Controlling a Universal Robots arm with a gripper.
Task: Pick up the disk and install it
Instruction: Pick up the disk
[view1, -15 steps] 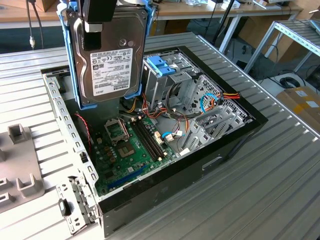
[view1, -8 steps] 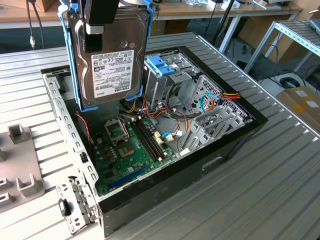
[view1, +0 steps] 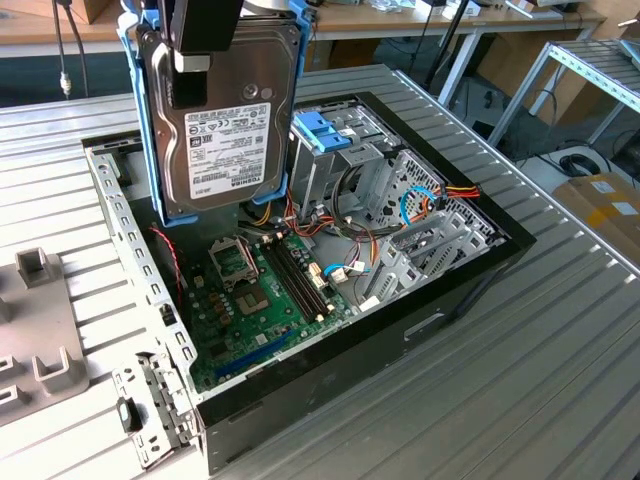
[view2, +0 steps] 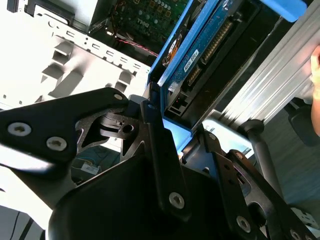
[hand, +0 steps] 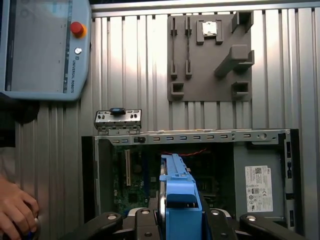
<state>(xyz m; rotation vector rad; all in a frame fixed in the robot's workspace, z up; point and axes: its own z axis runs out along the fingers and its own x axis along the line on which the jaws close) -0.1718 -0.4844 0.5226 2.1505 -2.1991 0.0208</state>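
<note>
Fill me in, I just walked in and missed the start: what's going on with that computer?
The robot arm's tool is clamped on the disk, holding it upright in the air above the open computer case. Its labelled face shows in the exterior view, and the motherboard lies exposed below. The disk is not yet seated in the case. A person's hand is off to one side of the case in the first wrist view.

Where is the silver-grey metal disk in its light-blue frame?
In the exterior view's upper left, the disk hangs upright, clamped in the black gripper, above the open black computer case.
</note>
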